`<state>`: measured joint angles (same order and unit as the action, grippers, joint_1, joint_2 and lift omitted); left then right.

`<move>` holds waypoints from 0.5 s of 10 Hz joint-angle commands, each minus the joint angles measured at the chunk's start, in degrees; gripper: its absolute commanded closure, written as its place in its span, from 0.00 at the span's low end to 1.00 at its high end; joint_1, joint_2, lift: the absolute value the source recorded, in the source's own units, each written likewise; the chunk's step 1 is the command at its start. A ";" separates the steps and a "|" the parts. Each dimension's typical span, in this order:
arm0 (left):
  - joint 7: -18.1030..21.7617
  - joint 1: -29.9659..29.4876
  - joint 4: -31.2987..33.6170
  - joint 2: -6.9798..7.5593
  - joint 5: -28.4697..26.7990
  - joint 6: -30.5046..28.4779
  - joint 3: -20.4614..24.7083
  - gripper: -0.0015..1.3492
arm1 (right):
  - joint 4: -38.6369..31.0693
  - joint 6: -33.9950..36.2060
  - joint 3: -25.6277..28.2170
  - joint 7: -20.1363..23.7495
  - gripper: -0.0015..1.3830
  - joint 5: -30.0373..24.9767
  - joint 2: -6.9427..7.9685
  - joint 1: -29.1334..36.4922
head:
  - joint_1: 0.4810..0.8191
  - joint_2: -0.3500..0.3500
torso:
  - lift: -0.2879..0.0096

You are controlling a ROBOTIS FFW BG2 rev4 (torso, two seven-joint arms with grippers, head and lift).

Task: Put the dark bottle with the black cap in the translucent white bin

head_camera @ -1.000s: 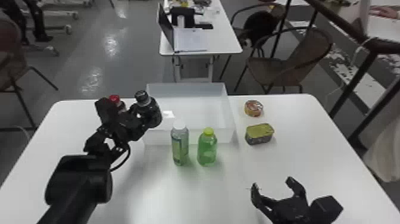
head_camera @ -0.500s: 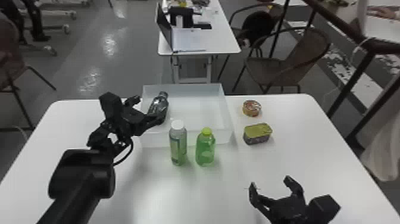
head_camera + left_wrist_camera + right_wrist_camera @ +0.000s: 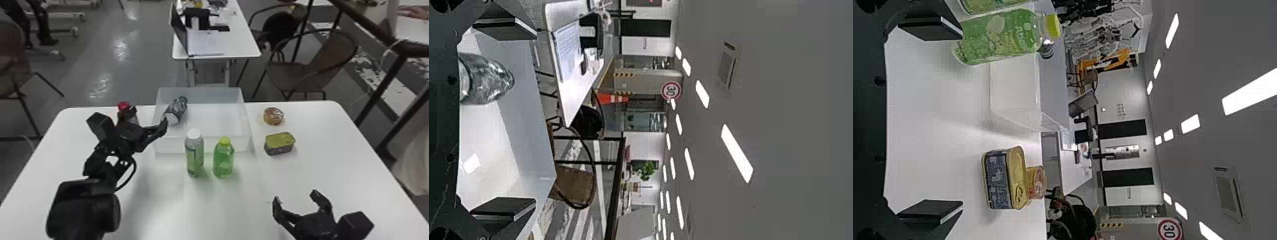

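Four bottles can be counted: one dark bottle [image 3: 177, 110] is contained in the bin, one white-capped bottle [image 3: 194, 156] and one green bottle [image 3: 223, 161] are placed at the near side of it, and one red-capped bottle [image 3: 124, 106], partly hidden, is found to the left. Of tins, two are counted on the right: one round tin [image 3: 273, 116], farther, and one rectangular tin [image 3: 279, 143], nearer. Of translucent white bins, only one [image 3: 207, 145] is counted.
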<state>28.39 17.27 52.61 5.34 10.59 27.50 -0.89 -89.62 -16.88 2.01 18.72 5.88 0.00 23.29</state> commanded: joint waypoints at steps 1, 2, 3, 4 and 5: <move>-5.45 -9.27 10.40 -0.42 -1.10 -0.08 2.64 0.09 | -0.20 0.00 0.01 0.00 0.07 -0.08 0.05 0.09 | 0.63 0.50 | 0.77; -11.61 -16.31 17.79 -0.59 -2.68 -0.34 4.05 0.09 | -0.47 0.00 0.18 0.00 0.07 -0.26 0.05 0.18 | 0.63 0.54 | 0.77; -13.98 -21.49 21.74 -0.94 -1.97 0.89 5.46 0.13 | -0.73 0.00 0.62 0.00 0.07 -0.26 0.05 0.36 | 0.63 0.58 | 0.77; -14.51 -26.32 24.73 -1.82 -0.57 1.50 7.57 0.14 | -0.90 0.09 0.80 0.00 0.07 -0.52 0.05 0.36 | 0.63 0.60 | 0.77; -15.65 -30.37 27.45 -2.97 -0.57 2.38 9.24 0.14 | -1.26 0.09 1.24 0.00 0.07 -0.87 0.05 0.44 | 0.63 0.63 | 0.77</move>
<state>12.85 -10.39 78.27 3.05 9.86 29.36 7.23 -90.71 -16.79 3.01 18.72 5.25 0.00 23.68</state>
